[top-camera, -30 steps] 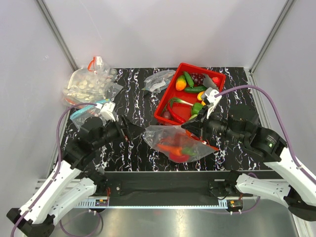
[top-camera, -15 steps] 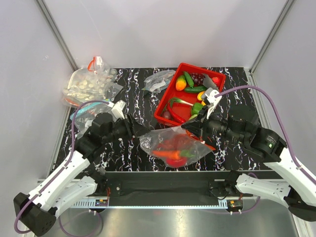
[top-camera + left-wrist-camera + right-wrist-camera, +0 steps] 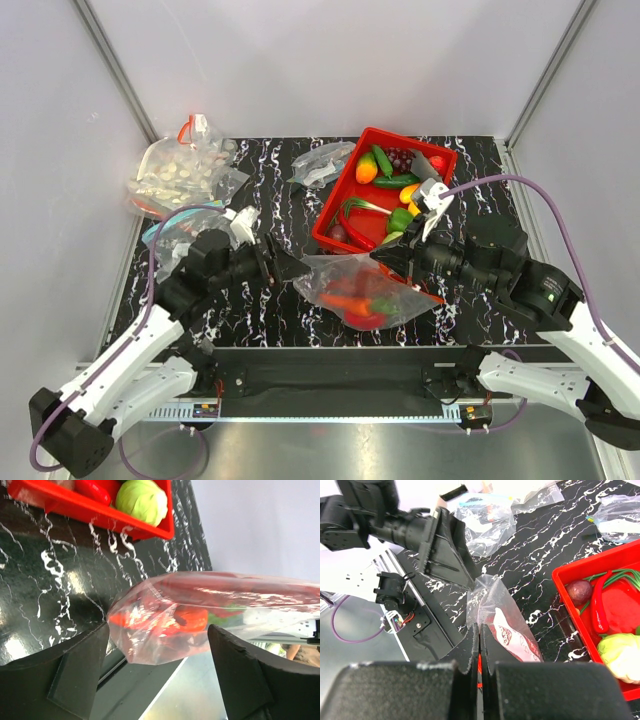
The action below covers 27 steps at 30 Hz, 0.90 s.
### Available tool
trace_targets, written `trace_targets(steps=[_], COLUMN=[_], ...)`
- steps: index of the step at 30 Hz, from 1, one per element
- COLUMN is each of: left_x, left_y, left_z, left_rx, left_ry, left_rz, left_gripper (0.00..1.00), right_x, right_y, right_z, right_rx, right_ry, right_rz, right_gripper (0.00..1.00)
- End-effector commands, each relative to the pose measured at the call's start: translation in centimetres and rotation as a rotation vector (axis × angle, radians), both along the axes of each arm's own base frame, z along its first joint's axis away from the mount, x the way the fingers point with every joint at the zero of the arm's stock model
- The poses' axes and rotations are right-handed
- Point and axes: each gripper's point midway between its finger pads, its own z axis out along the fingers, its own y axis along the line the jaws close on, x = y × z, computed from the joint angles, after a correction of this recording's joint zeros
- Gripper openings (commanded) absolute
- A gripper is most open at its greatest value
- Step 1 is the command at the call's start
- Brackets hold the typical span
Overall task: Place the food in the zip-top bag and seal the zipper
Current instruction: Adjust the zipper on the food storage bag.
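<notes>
Zip-top bag (image 3: 392, 288), food (image 3: 357, 301) inside, lying lengthwise between your grippers.
Right gripper (image 3: 384, 256) pinched tight on bag's right end; left gripper (image 3: 283, 266), jaws wide and empty, faces bag's left corner.

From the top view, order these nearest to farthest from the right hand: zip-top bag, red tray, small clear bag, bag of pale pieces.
1. zip-top bag, held by right hand
2. red tray, just behind
3. small clear bag, back centre
4. bag of pale pieces, far left
</notes>
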Motion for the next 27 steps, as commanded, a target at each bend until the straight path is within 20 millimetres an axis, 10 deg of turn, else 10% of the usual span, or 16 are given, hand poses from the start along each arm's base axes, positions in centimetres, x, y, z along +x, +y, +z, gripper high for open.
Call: trace_targets(steps=[1, 10, 18, 23, 27], left_x=[-0.3, 1.3, 2.8, 4.1, 5.2], left_y=[-0.7, -0.9, 1.2, 2.2, 3.0], left_z=[-1.0, 1.4, 0.6, 0.3, 1.8], left_rx=[-0.015, -0.060, -0.110, -0.076, 0.009], left_ry=[0.018, -0.091, -0.084, -0.122, -0.187], left_rz=[-0.056, -0.009, 0.055, 0.068, 0.104], left_gripper=[0.84, 0.00, 0.00, 0.00, 0.38], right_x=[0.3, 0.4, 1.5, -0.2, 1.0], right_y=[-0.2, -0.4, -4.5, -3.4, -1.4], right_z=[2.8, 2.3, 2.4, 2.3, 0.1], right_rx=[0.080, 0.077, 0.061, 0.070, -0.008], right_ry=[-0.072, -0.062, -0.057, -0.033, 0.033], right_rz=[-0.017, -0.027, -0.231, -0.120, -0.110], right_gripper=[0.00, 0.00, 0.00, 0.00, 0.00])
